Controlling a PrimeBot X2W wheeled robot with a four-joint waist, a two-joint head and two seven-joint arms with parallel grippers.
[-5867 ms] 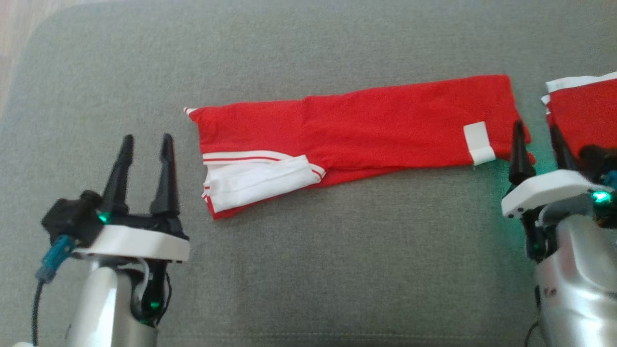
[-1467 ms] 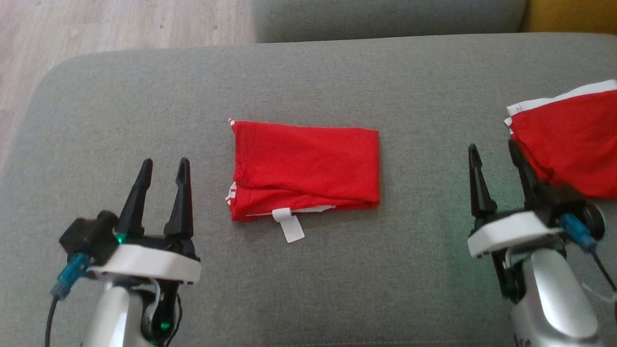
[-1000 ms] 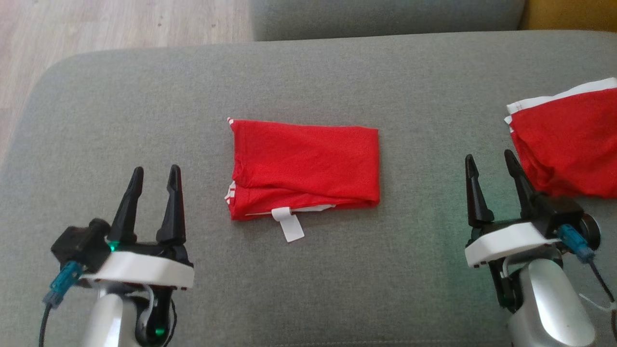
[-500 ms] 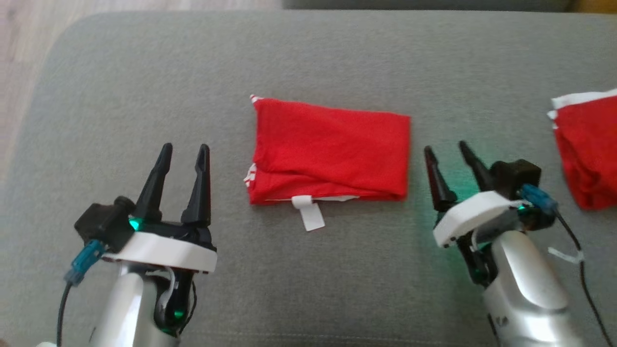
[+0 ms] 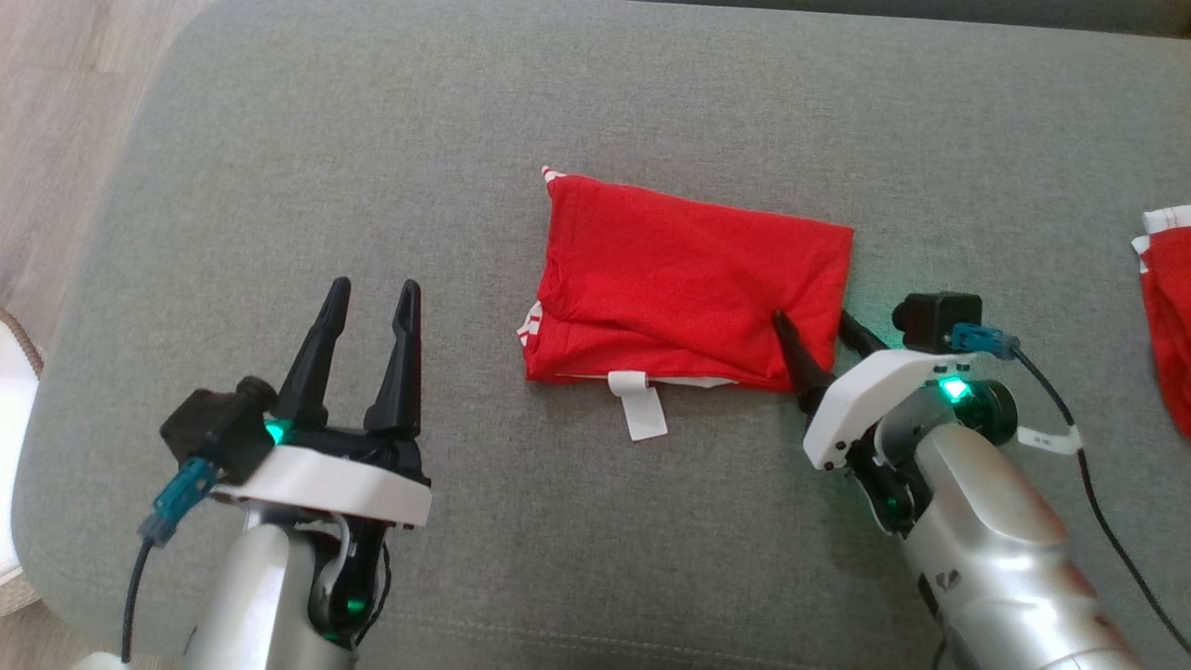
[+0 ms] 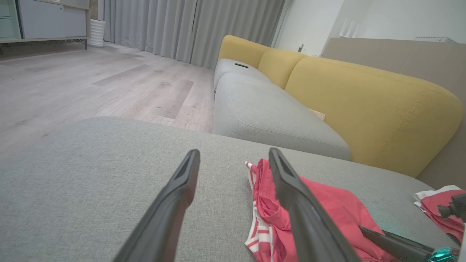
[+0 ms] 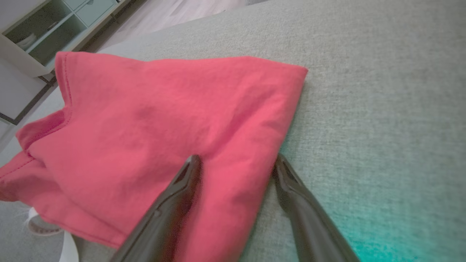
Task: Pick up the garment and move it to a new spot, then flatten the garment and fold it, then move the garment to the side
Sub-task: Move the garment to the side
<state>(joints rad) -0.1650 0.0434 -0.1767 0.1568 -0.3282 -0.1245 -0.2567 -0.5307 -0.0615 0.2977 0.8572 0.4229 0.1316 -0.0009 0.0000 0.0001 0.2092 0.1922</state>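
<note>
The red garment [image 5: 689, 274] lies folded into a rectangle on the grey cushion [image 5: 279, 140], a white label [image 5: 642, 409] sticking out of its near edge. My right gripper [image 5: 812, 318] is open and straddles the garment's near right corner. In the right wrist view the garment [image 7: 164, 127] lies under the left finger, while the right finger rests on cushion beside its edge; the gripper [image 7: 236, 159] holds nothing. My left gripper [image 5: 374, 286] is open and empty, apart to the left of the garment. The left wrist view shows this gripper [image 6: 233, 153] with the garment [image 6: 327, 207] to its right.
A second red and white garment [image 5: 1168, 307] lies at the cushion's right edge. The cushion's rounded left edge drops to wood floor [image 5: 56, 93]. Beyond the cushion stand a grey sofa seat [image 6: 269, 112] and a yellow backrest [image 6: 364, 102].
The garment, a long strip earlier, is now folded in half. The camera has shifted. My right gripper has moved left onto the garment's right corner. My left gripper has stayed open and beside it.
</note>
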